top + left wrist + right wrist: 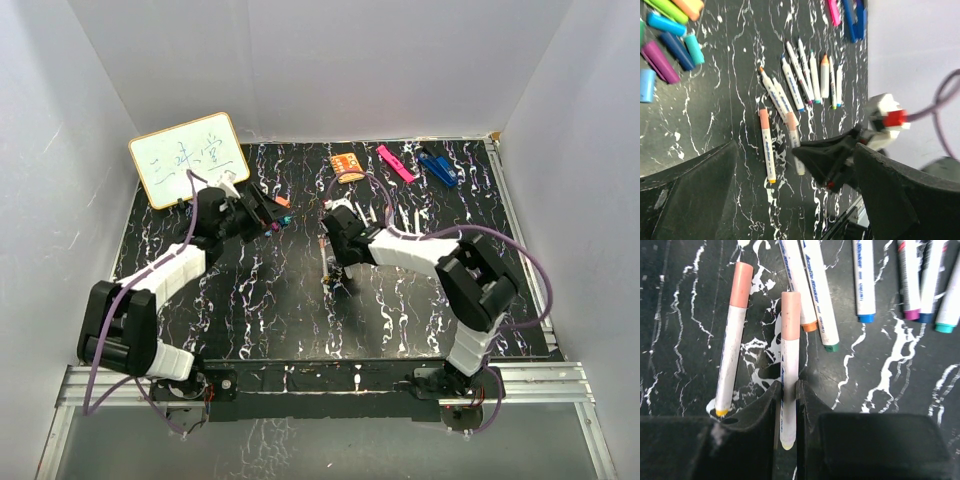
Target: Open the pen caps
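Black, white-veined tabletop enclosed by white walls was shown. The right gripper was seen closed narrowly on the tail end of a white-barrelled plastic marker pen. Its pale salmon-pink cylindrical cap projected well beyond the fingertips and was not yet removed. Just beside that gripper's left finger, a second white marker with a matching pink cap was lying on the table, apart from the held one. Beyond the fingers and to their right, a row of uncapped white markers was laid out. The left gripper was held wide open and empty, near the right one. Loose coloured plastic caps were heaped beyond its fingers, off to one side.

The held pen was judged light, stiff and smooth, so liable to slip or twist. Its cap was taken to be a snug push fit, best gripped across its middle and pulled straight along the barrel.
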Action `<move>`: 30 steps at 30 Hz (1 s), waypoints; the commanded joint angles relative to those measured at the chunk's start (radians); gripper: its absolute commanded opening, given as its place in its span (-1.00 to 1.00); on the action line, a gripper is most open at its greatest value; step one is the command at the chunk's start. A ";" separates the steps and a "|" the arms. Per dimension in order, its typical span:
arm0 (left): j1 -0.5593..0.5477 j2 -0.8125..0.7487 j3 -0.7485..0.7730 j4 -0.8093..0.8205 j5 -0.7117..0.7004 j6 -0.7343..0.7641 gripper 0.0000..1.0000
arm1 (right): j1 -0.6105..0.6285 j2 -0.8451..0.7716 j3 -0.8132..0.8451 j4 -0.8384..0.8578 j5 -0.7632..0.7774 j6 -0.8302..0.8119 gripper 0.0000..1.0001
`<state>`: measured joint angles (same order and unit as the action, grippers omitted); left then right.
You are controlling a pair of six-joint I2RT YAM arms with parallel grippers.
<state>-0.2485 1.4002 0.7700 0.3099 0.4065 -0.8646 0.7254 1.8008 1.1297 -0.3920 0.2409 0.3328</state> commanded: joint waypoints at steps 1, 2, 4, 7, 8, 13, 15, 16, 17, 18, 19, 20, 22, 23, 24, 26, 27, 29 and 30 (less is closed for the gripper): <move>-0.056 0.051 0.027 0.034 -0.016 -0.023 0.97 | -0.003 -0.148 -0.011 0.091 0.037 -0.070 -1.00; -0.068 0.064 0.033 0.037 -0.019 -0.025 0.97 | -0.003 -0.164 -0.015 0.099 0.028 -0.079 -1.00; -0.091 0.090 0.046 0.045 -0.021 -0.028 0.95 | -0.004 -0.193 -0.020 0.118 0.006 -0.093 -1.00; -0.123 0.127 0.073 0.059 -0.021 -0.036 0.92 | -0.003 -0.219 -0.021 0.139 -0.029 -0.111 -1.00; -0.134 0.140 0.079 0.065 -0.021 -0.040 0.91 | -0.004 -0.225 -0.020 0.142 -0.042 -0.114 -1.00; -0.172 0.178 0.112 0.100 -0.028 -0.063 0.89 | -0.003 -0.230 0.000 0.146 -0.074 -0.127 -1.00; -0.182 0.187 0.128 0.103 -0.033 -0.066 0.88 | -0.003 -0.232 0.006 0.146 -0.088 -0.129 -1.00; -0.187 0.193 0.136 0.106 -0.034 -0.067 0.88 | -0.002 -0.233 0.007 0.146 -0.096 -0.130 -1.00; -0.192 0.199 0.143 0.111 -0.034 -0.068 0.87 | -0.003 -0.235 0.007 0.149 -0.101 -0.130 -1.00; -0.197 0.207 0.149 0.114 -0.034 -0.069 0.86 | -0.001 -0.237 0.007 0.152 -0.105 -0.132 -1.00; -0.202 0.213 0.153 0.118 -0.032 -0.072 0.84 | 0.000 -0.239 0.006 0.155 -0.109 -0.134 -1.00; -0.206 0.220 0.157 0.125 -0.029 -0.074 0.83 | 0.001 -0.242 0.006 0.158 -0.113 -0.137 -1.00; -0.217 0.235 0.162 0.137 -0.028 -0.082 0.79 | 0.004 -0.246 0.007 0.160 -0.121 -0.141 -1.00; -0.221 0.243 0.165 0.146 -0.024 -0.086 0.76 | 0.006 -0.247 0.007 0.163 -0.123 -0.143 -1.00; -0.225 0.252 0.167 0.154 -0.020 -0.090 0.73 | 0.007 -0.250 0.007 0.165 -0.127 -0.147 -1.00; -0.236 0.266 0.171 0.163 -0.021 -0.094 0.66 | 0.011 -0.253 0.010 0.168 -0.130 -0.148 -1.00; -0.241 0.272 0.175 0.169 -0.018 -0.095 0.62 | 0.011 -0.255 0.010 0.170 -0.132 -0.149 -1.00; -0.250 0.281 0.178 0.176 -0.016 -0.098 0.54 | 0.013 -0.260 0.011 0.171 -0.135 -0.151 -1.00; -0.253 0.285 0.179 0.179 -0.018 -0.099 0.50 | 0.014 -0.263 0.011 0.172 -0.136 -0.153 -1.00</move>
<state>-0.4843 1.6798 0.9081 0.4465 0.3794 -0.9539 0.7315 1.5959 1.1084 -0.2825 0.1196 0.1993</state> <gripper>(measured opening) 0.780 0.129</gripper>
